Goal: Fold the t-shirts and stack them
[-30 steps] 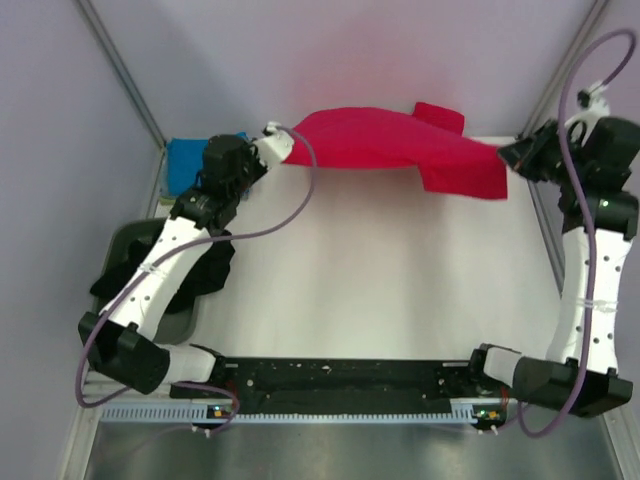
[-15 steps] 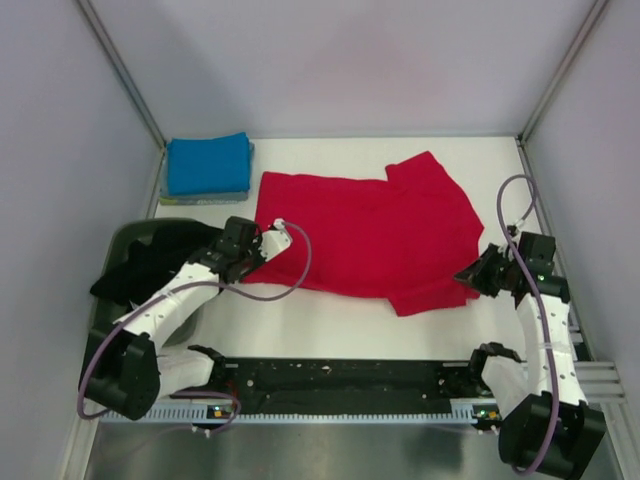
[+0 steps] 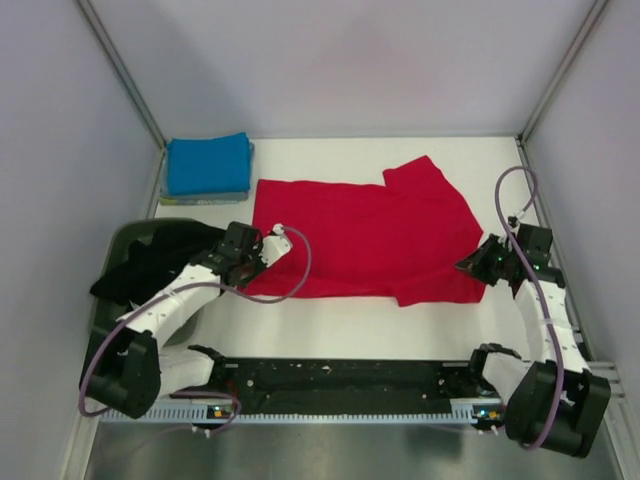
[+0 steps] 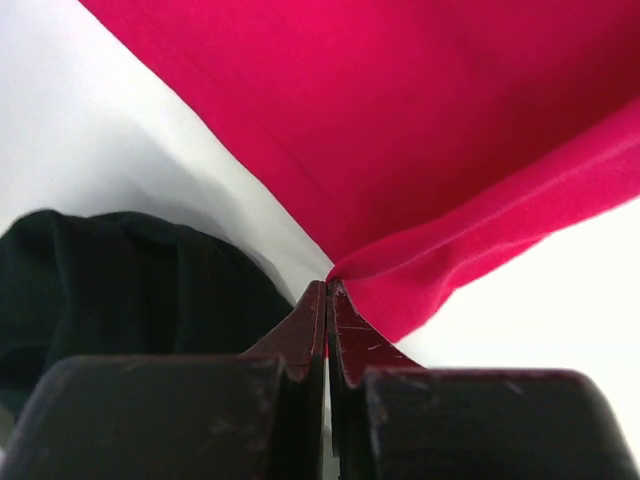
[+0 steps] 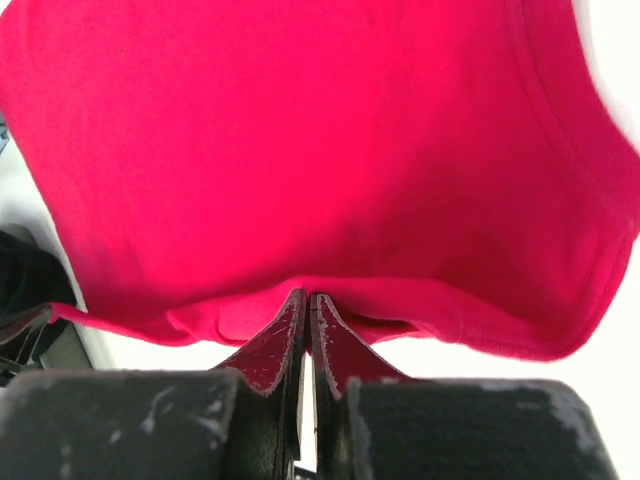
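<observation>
Red t-shirt (image 3: 360,235) spread on table (image 3: 330,325), long axis left-right; left gripper (image 3: 272,245), right gripper (image 3: 470,267) low, each pinching near corner

Place: robot lab test cell.
Enclosure: plain pale walls (image 3: 350,60) with bare metal posts (image 3: 120,70) at the corners.
Work surface: white table (image 3: 340,325).
Equipment: two cabled arms (image 3: 170,295) bolted to a black rail (image 3: 340,378) at its near edge.

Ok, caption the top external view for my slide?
Left tool and right tool pinch opposite sides of the red t-shirt spread on the table; folded blue t-shirt at far left.
</observation>
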